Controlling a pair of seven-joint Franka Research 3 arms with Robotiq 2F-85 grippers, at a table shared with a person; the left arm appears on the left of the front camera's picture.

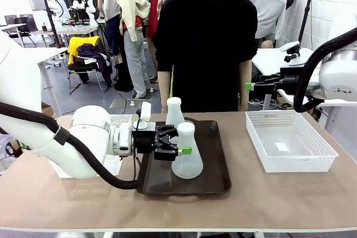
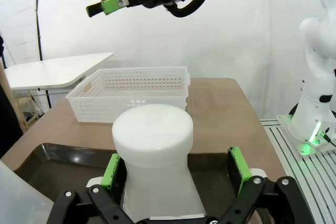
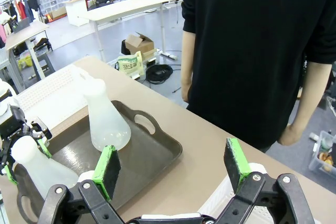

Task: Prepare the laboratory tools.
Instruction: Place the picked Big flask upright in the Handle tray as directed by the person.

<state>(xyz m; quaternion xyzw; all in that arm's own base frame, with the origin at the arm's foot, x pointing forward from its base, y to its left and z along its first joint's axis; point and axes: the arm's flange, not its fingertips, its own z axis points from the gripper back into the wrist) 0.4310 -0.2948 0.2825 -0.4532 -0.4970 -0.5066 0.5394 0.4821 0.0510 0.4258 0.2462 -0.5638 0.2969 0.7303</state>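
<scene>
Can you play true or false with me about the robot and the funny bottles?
1. Both frosted white cone-shaped flasks, the near flask and the far flask, stand on the dark brown tray. True.
2. The left pincer is squeezed shut on nothing. False: its jaws are open around the near flask's neck.
3. The right pincer holds a flask. False: it is open, holding nothing.
4. The white mesh basket has a flask inside. False: none there.

Front and wrist views sharing tray (image 1: pixel 215 179)
</scene>
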